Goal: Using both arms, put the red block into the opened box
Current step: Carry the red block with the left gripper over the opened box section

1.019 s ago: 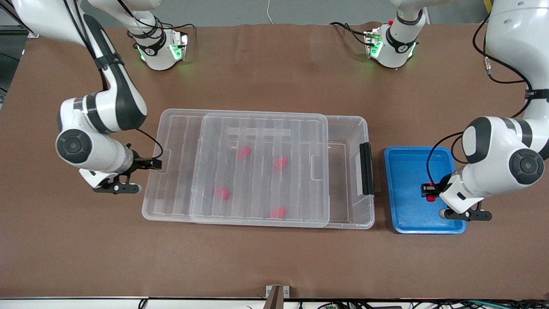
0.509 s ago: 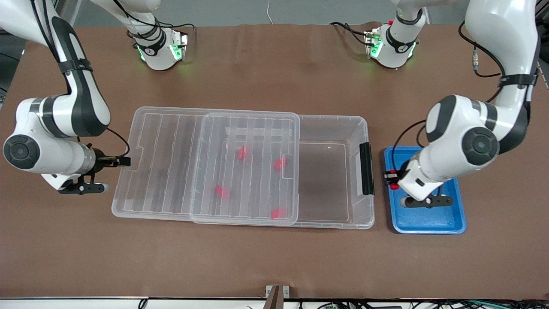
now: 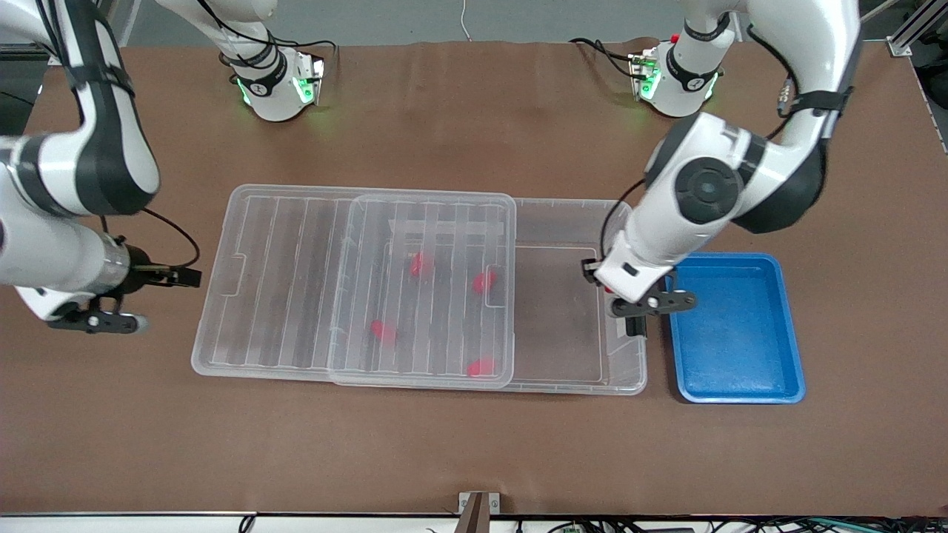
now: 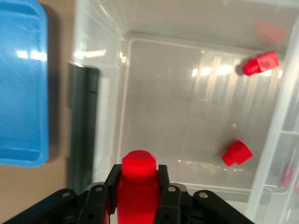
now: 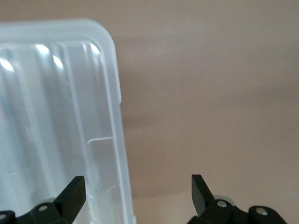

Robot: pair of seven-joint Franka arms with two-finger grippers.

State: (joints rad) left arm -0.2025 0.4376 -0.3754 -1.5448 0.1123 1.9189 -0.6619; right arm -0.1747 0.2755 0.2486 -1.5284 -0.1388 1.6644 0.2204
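1. The red block (image 4: 138, 184) is clamped between the two fingers (image 4: 111, 186) of the left gripper (image 3: 590, 272), seen low in the centre of the left wrist view; its round stub end stands out past the fingertips.
2. The left gripper is held over the uncovered end of the box (image 3: 626, 222), by the black handle (image 3: 634, 326), right of centre in the front view. In that view the block itself is hidden by the wrist.
3. The right gripper (image 3: 187, 277) is spread wide with nothing in it, at the left of the front view, just off the edge of the lid (image 3: 281, 289), which lies slid toward the right arm's end.
4. Since half a second ago, the left gripper has been carried from the blue tray (image 3: 740, 370) to the box opening, and the right arm has been drawn away from the lid.
5. The block's long axis is seen running along the fingers, stub outward toward the box floor.
6. Four other red pieces (image 3: 421, 263) are seen lying in the box.
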